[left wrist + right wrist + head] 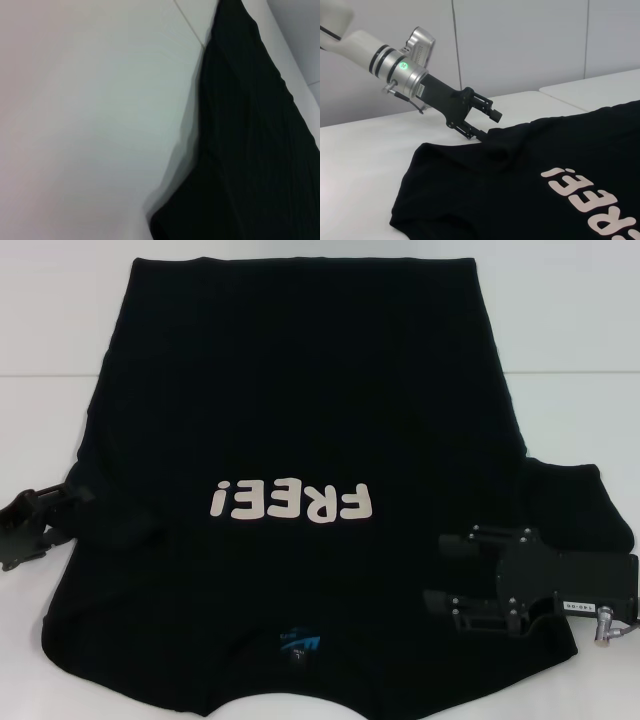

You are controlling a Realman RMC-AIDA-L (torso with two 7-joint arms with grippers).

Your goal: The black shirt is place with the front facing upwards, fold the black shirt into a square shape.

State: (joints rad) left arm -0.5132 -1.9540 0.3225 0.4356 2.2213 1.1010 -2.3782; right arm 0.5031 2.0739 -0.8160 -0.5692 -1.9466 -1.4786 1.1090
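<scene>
While the shirt lies nearly flat on the bench, we have the left gripper spread at its sleeve and the right gripper spread above it, folding barely begun.

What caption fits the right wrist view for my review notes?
Left gripper, fingers open, meets the sleeve edge of the black shirt spread on the white table.

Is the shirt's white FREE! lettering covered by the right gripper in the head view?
No: the lettering lies bare on the black shirt; the right gripper sits beside it.
</scene>
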